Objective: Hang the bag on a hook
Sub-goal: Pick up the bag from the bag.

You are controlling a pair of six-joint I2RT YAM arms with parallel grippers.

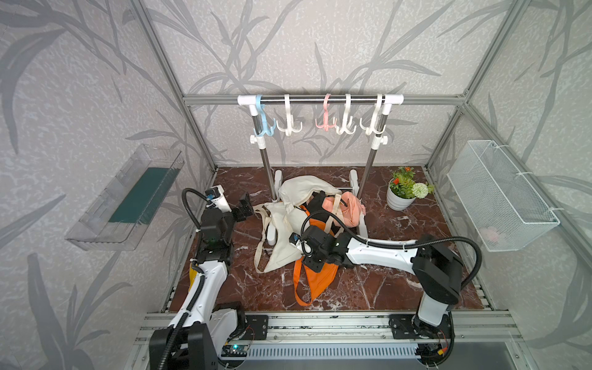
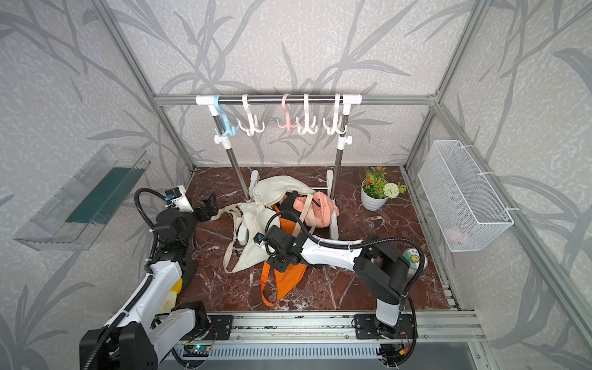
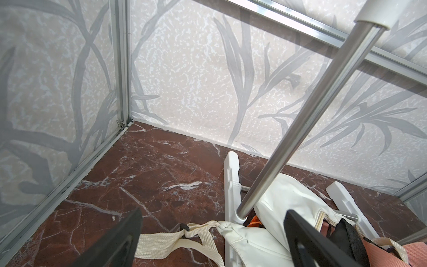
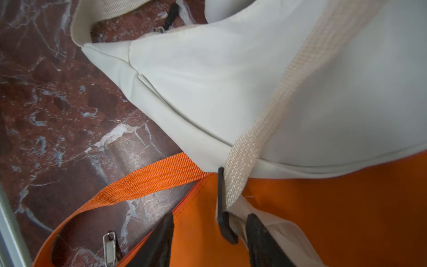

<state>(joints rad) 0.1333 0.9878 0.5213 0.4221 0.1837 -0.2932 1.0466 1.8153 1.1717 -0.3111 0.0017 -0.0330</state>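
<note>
Cream bag (image 4: 208,81): lying on the marble floor (image 1: 368,282) at the foot of the rack (image 1: 320,100), overlapping an orange bag (image 4: 323,208).
Right gripper (image 4: 210,216): straddling the cream strap (image 4: 288,81), jaws standing apart, not pinching it.
Left gripper (image 3: 215,211): hovering beside the rack's post, jaws spread wide, gripping nothing.
Hooks (image 1: 288,125): five hanging from the rail, well above the bags.

Cream bag (image 1: 282,243) slumped on floor (image 1: 384,282), hooks (image 1: 289,125) hanging from rail (image 1: 307,100)
</note>
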